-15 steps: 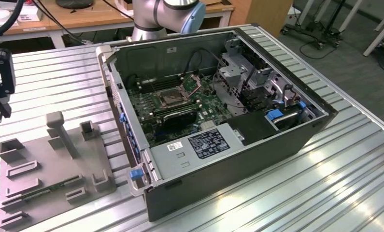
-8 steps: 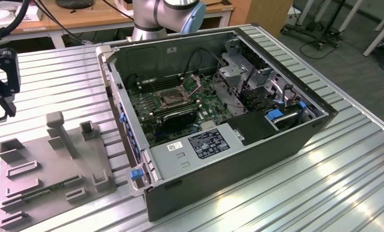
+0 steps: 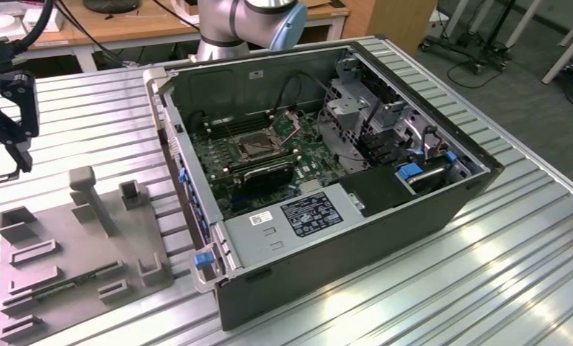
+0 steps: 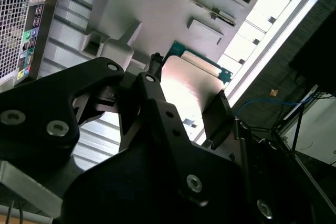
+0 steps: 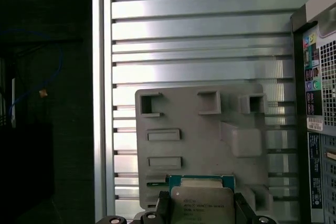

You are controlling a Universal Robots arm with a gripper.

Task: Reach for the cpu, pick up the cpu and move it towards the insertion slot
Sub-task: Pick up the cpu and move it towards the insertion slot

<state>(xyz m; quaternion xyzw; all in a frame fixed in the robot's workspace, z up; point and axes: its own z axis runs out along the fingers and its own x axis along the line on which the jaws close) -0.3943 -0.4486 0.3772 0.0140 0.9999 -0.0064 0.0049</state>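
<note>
At the exterior view's left the gripper [image 3: 15, 144] hangs above the grey parts tray [image 3: 122, 238]. In the first wrist view its fingers [image 5: 164, 205] are clenched on opposite edges of the cpu [image 5: 202, 203], held clear of the tray. The chip is probably light, stiff and slick-lidded, with delicate contacts beneath, so the edges suit gripping. It is square, with no real long axis, lid towards the wrist. Rightwards, the insertion slot [image 3: 251, 146] lies well apart inside the open computer case [image 3: 383, 209]
</note>
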